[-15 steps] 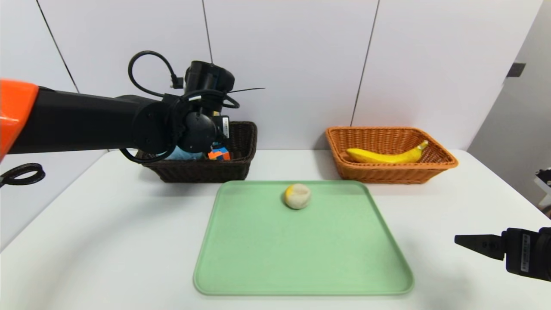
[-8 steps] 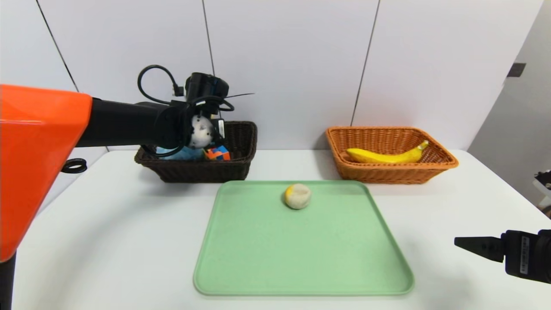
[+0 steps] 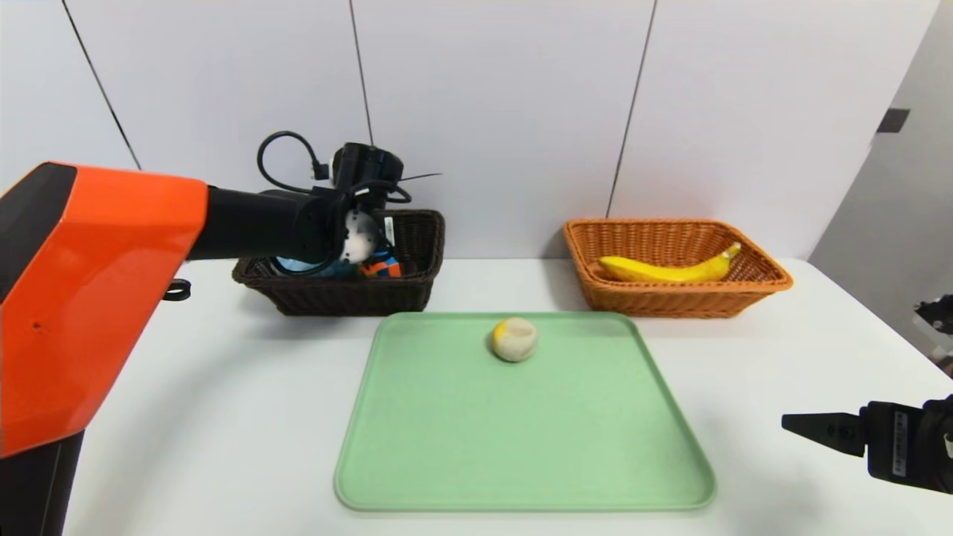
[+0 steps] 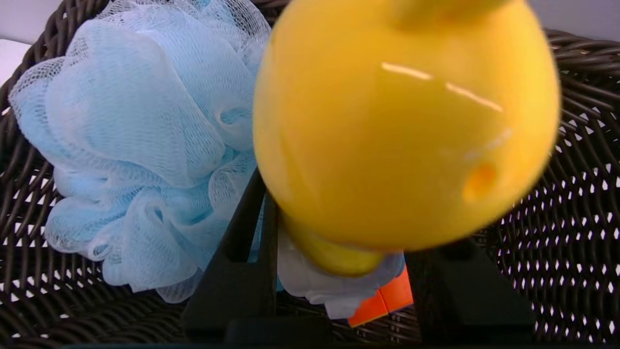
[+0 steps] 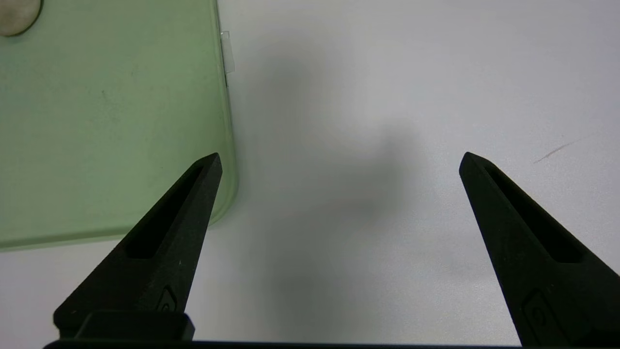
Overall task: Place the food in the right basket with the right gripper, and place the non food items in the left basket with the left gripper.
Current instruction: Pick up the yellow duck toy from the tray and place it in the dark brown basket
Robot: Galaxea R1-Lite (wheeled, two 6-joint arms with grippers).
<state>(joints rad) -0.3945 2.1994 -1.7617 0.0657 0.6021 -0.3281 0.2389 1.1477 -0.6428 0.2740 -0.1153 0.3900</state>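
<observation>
Left gripper [image 4: 334, 271] clamped on yellow ball [image 4: 407, 126] above dark basket [image 3: 413, 286].

Bright, even light; soft shadows; blurred yellow toy [image 4: 407, 126] shows glare.

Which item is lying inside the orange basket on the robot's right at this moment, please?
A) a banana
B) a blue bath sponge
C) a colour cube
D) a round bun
A: the banana lies alone in the orange basket, while the round bun sits on the green tray.
</observation>
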